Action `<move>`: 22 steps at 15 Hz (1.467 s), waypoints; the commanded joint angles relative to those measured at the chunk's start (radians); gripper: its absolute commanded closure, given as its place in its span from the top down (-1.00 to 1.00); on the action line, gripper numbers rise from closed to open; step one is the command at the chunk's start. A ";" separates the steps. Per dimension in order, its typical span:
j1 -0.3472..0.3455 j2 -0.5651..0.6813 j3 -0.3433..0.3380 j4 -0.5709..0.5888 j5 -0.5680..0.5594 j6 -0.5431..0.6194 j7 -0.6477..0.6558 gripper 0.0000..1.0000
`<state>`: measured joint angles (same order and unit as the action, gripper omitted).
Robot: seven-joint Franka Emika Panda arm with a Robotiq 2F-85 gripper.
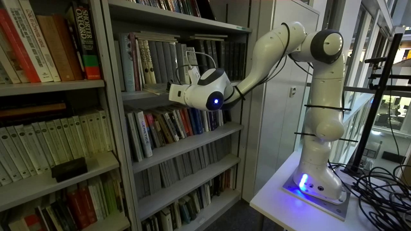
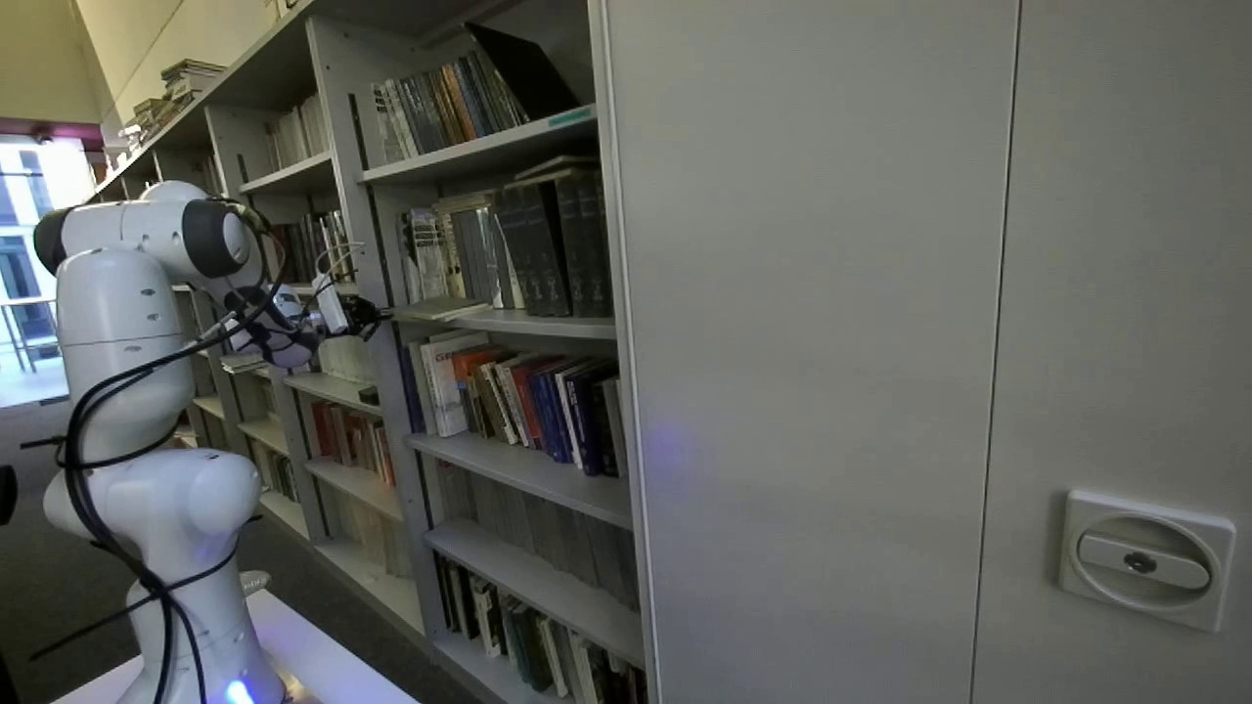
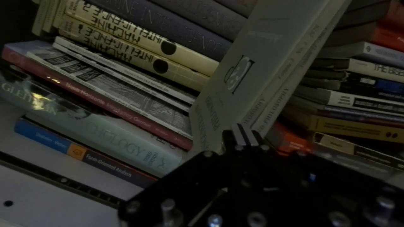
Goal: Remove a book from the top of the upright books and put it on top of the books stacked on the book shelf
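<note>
Wrist view: two pale books [image 3: 262, 72] lie flat, one on the other, in front of upright books [image 3: 195, 34] on the book shelf [image 2: 548, 324]. The hand [image 3: 243, 135], narrow, tips together, is at their corner; whether it touches, I cannot tell.

1. The glossy white, jointed robot arm [image 1: 327, 83] rises upright from its rounded white base [image 1: 321, 179], bends at the dark-ringed elbow [image 1: 327, 46], and slopes down along the smooth white forearm [image 1: 265, 57].
2. The bulbous white wrist [image 1: 199, 94] sits nearly level, a round blue light [image 1: 216, 101] glowing on its side.
3. The black fingers [image 3: 237, 135], silvery at the tips, stand together, only a thin dark line between them.
</note>
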<state>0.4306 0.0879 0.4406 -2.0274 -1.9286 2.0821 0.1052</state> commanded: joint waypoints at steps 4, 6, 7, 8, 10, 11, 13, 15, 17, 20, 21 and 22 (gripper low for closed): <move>0.000 0.036 -0.014 0.100 -0.141 0.006 0.019 -1.00; 0.001 0.034 -0.013 0.106 -0.144 0.006 0.026 -1.00; 0.000 0.028 -0.013 0.103 -0.138 0.017 0.027 -1.00; -0.002 0.016 -0.012 0.090 -0.121 0.027 0.030 -1.00; -0.005 -0.006 -0.010 0.067 -0.081 0.046 0.032 -1.00; -0.005 -0.014 -0.010 0.058 -0.071 0.052 0.037 -1.00; -0.004 -0.024 -0.009 0.051 -0.051 0.064 0.039 -1.00; -0.003 -0.029 -0.008 0.053 -0.035 0.073 0.032 -1.00; 0.000 -0.033 -0.006 0.056 -0.018 0.074 0.026 -1.00; 0.002 -0.051 -0.001 0.044 0.015 0.087 0.009 -1.00; 0.002 -0.064 0.000 0.028 0.033 0.092 0.006 -1.00; 0.002 -0.074 0.001 0.014 0.049 0.096 0.004 -1.00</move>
<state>0.4333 0.0861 0.4451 -1.9485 -1.9251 2.1508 0.1200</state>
